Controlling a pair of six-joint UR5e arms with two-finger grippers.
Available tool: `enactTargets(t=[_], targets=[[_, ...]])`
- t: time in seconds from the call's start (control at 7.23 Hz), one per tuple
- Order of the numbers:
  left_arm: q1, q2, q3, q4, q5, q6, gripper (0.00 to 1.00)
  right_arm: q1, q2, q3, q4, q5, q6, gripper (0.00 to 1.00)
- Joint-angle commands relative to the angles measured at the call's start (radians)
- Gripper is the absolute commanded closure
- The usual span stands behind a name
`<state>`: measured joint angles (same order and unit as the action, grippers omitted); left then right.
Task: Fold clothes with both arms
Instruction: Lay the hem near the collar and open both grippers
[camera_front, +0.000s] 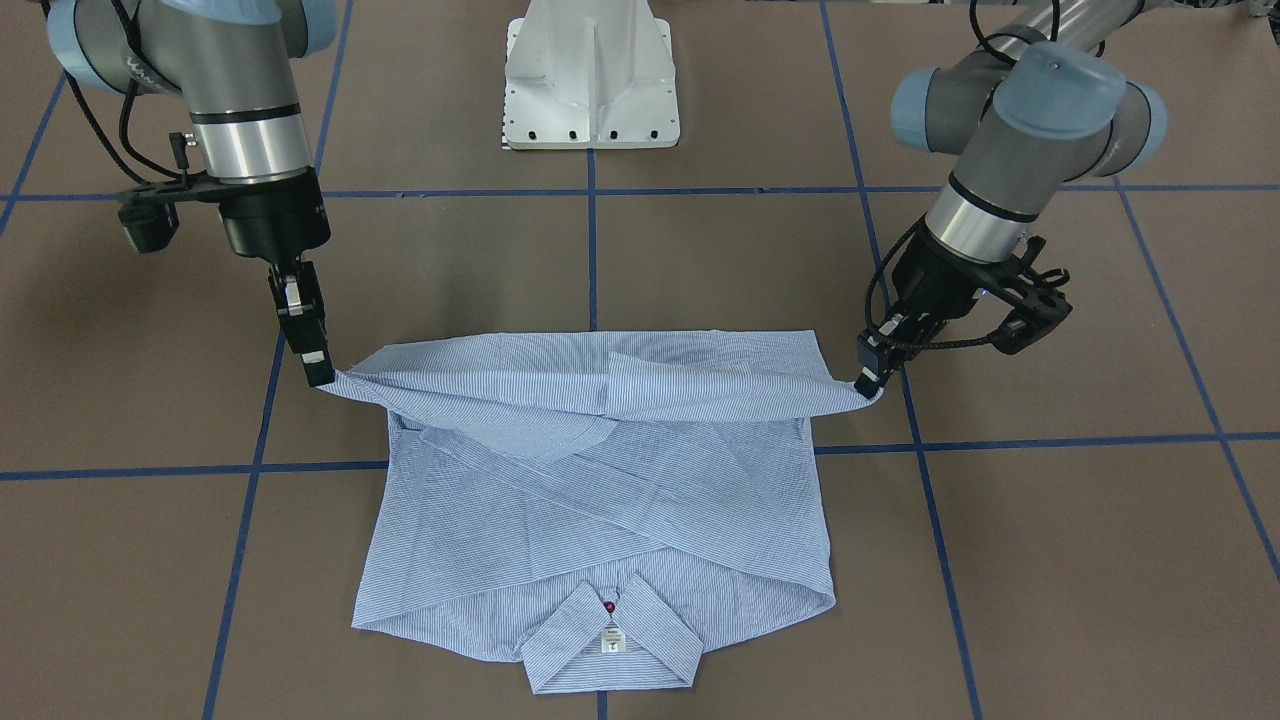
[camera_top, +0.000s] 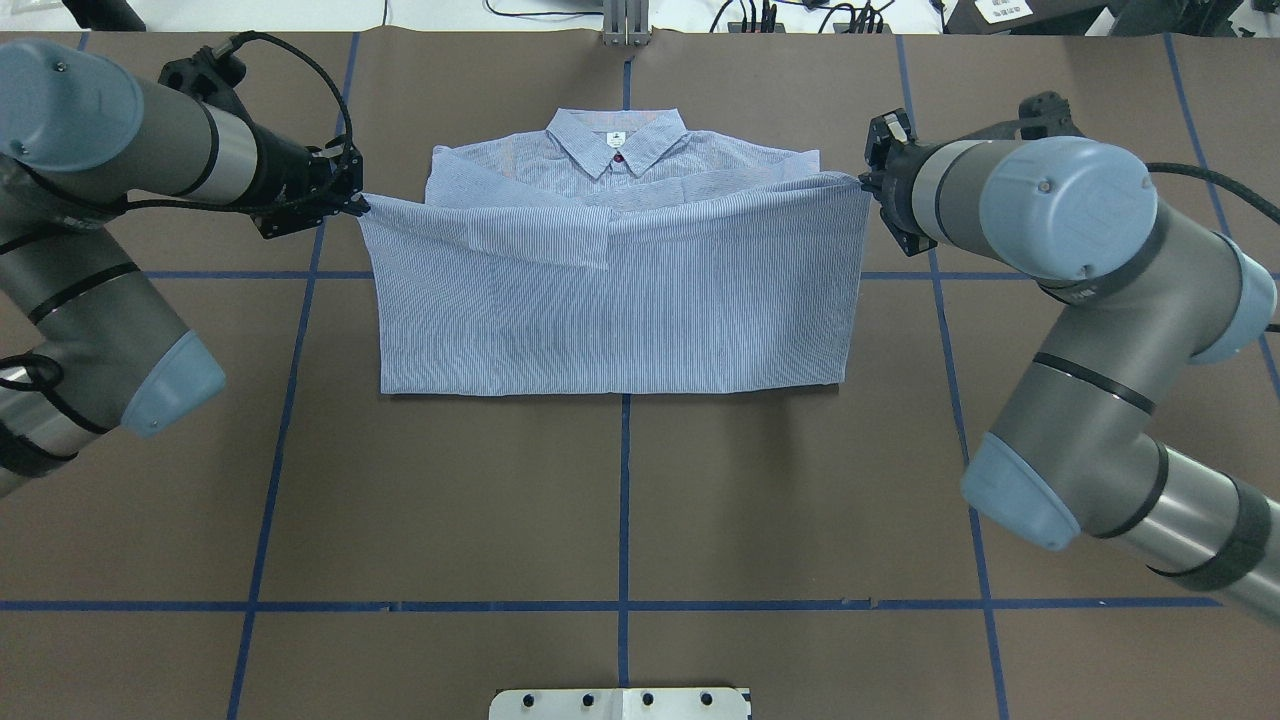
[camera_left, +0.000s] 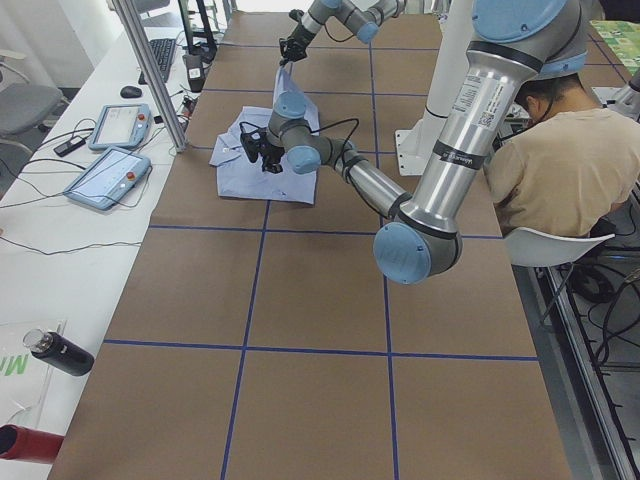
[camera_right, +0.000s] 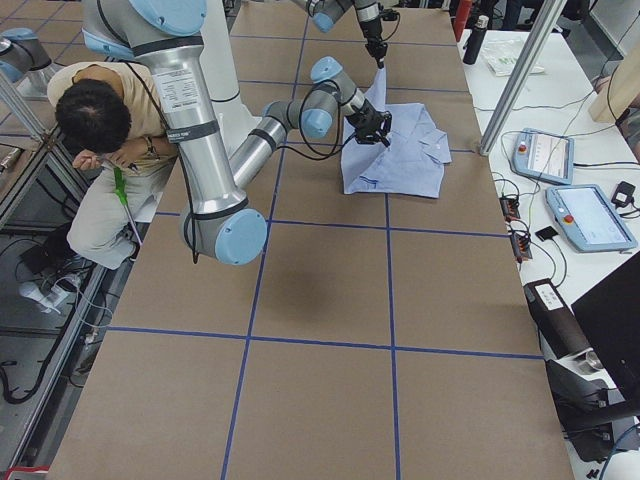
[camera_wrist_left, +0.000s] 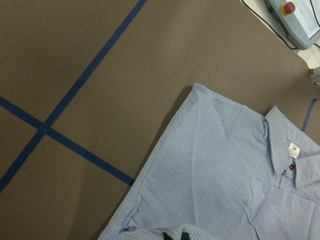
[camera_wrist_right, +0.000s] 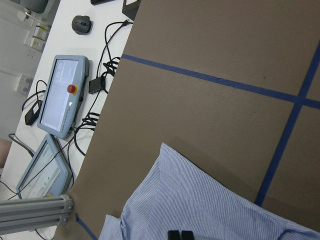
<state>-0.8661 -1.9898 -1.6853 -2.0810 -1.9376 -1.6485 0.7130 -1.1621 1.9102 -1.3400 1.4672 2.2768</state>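
1. The shirt (camera_front: 600, 500) lies on the brown table (camera_front: 1050, 560), centred in front of the robot. Its collar (camera_front: 610, 625) points toward the operators' side and its sleeves are folded across the body.
2. Its hem edge is raised off the table and stretched taut between the two grippers — the cloth slopes back down from there to the fold nearest the robot.
3. The left gripper (camera_front: 868, 384) has its fingers pressed together on one hem corner; the right gripper (camera_front: 318, 372) pinches the other corner likewise.
4. Blue tape lines (camera_front: 592, 250) cross the table.
5. The white pedestal base (camera_front: 590, 75) stands well apart from the shirt — a person (camera_left: 570, 170) sits beside it.
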Motion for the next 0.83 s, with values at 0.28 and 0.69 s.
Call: enactTargets(t=[0.28,0.69], targets=[[-0.013,-0.122,0.281,-0.211,0.032,0.01,1.0,0.032,0.099,-0.343,0.175,0.002,-0.042,1.0],[-0.013,-0.211,0.461,-0.327,0.098,0.01,1.0,0.033,0.152,-0.538,0.327,-0.002,-0.042,1.0]])
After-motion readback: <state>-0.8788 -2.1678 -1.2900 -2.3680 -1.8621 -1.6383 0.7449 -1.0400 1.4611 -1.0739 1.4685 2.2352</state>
